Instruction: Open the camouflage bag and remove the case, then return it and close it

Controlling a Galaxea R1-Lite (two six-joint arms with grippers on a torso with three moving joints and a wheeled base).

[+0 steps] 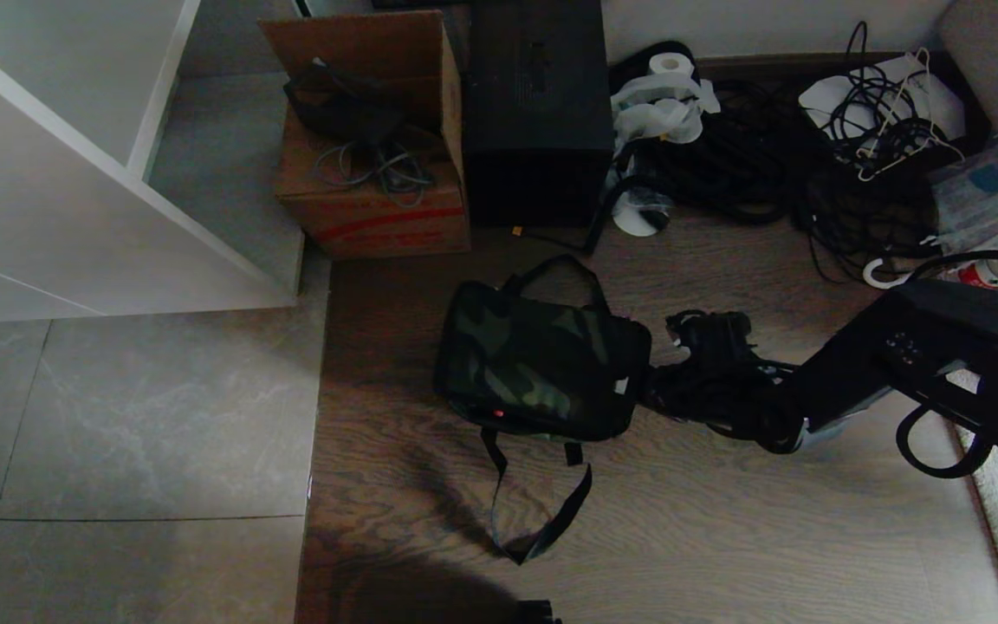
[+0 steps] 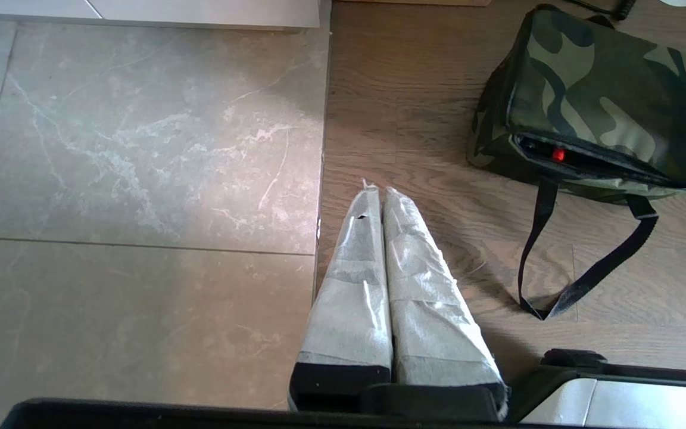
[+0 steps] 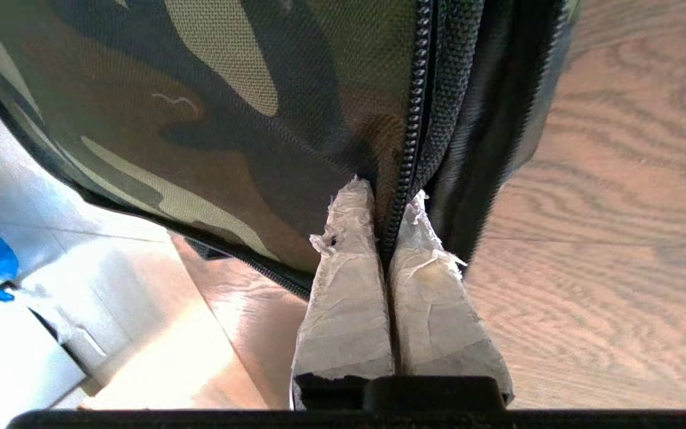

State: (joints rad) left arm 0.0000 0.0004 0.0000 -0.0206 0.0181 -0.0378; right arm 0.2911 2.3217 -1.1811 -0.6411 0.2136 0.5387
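Observation:
The camouflage bag (image 1: 542, 360) lies flat on the wooden floor, its black strap handles trailing towards me and away. My right gripper (image 1: 648, 387) reaches in at the bag's right end. In the right wrist view this gripper (image 3: 387, 205) is shut on the black zip edge (image 3: 417, 119) of the bag's lid. Along the bag's near side (image 2: 593, 89) a dark gap stands slightly open, with a small red mark (image 2: 558, 155) inside. The case itself is hidden. My left gripper (image 2: 379, 190) is shut on nothing, held back in front of the bag.
A brown cardboard box (image 1: 369, 147) and a tall black box (image 1: 538, 113) stand behind the bag. Tangled cables (image 1: 767, 156) and a paper roll (image 1: 668, 91) lie at the back right. A white cabinet (image 1: 74, 191) fills the left, with grey tiles (image 1: 118, 433) before it.

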